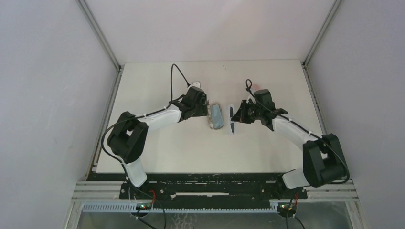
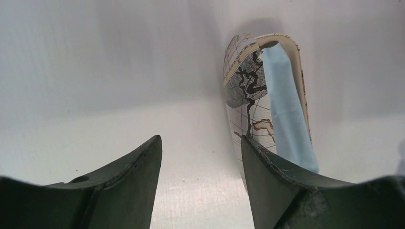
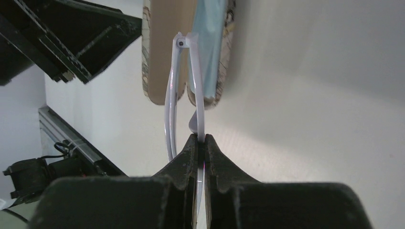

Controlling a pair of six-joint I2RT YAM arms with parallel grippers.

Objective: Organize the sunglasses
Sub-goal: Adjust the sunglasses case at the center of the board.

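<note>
**Inspector A:** What is the state of the right end effector (image 3: 200,143)?

**Inspector B:** We find its fingers pressed together on the white-framed sunglasses (image 3: 185,42). The pair is folded and held edge-on, projecting straight out from the fingertips. Directly ahead of them lies the map-print case (image 1: 216,116), open, with a light-blue cloth (image 2: 286,109) lining it. We judge the edge-on hold is there to present the slimmest profile to the case's narrow mouth.

**Inspector A:** And the left end effector (image 2: 200,152)?

**Inspector B:** Its fingers stand apart with nothing between them. The case sits just ahead of its right-hand finger. We judge it is posted there to steady the case while the pair goes in, since a light case on a smooth counter (image 1: 191,152) would slide under a push. We cannot confirm contact, because the finger covers the near end of the case.

**Inspector A:** What could not be verified?

**Inspector B:** We cannot find the black-framed pair in any view. Where exactly the right fingers grip the frame is hidden by the fingers themselves. We cannot tell whether the sunglasses' lower edge touches the counter. A pinkish object (image 1: 256,87) shows beyond the right wrist, but too much of it is covered to name. The cloth hides how much room is left in the case.
</note>
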